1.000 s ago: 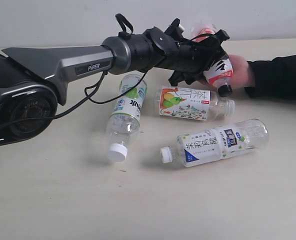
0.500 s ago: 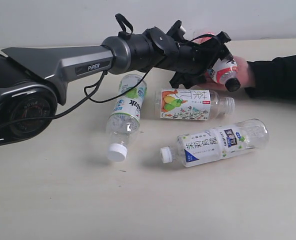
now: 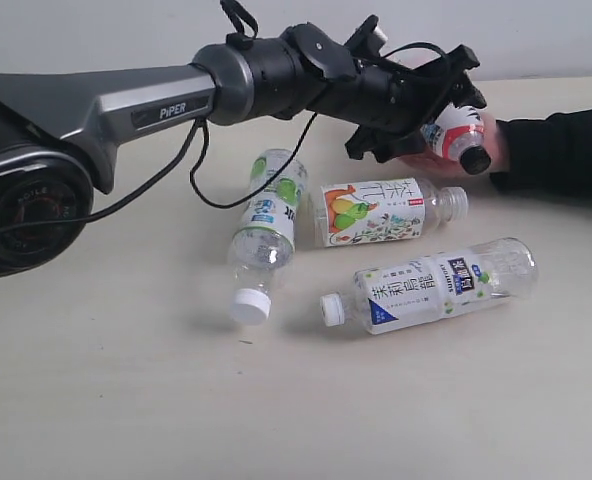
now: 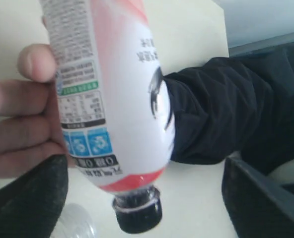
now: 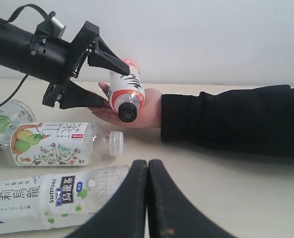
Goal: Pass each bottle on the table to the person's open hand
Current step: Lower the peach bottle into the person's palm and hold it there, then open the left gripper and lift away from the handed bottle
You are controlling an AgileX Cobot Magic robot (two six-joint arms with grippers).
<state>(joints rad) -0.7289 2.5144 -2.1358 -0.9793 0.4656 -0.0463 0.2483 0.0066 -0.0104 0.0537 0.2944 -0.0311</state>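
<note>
left claw point(image 5: 118, 86) had its jaws apart around the pink bottle point(image 4: 122, 99) because the person's open hand point(image 5: 146, 112) underneath looked to be carrying it, right claw point(image 5: 147, 168) was pinched together, empty.

The left arm point(image 3: 126, 105) carries the word "PiPER" in pale letters on its grey link. The blue-label bottle point(image 5: 42, 198) bears "SUNTORY" in dark letters on white next to a dark patch, beside large Chinese characters reading 茉莉烏龍. The pear-picture bottle point(image 5: 52, 144) shows a big 茶 with π. The pink-and-white bottle point(image 4: 112, 99) has blue recycling signs and print too fine to read. On the green-label bottle point(image 3: 266, 212) the lettering cannot be made out.
</note>
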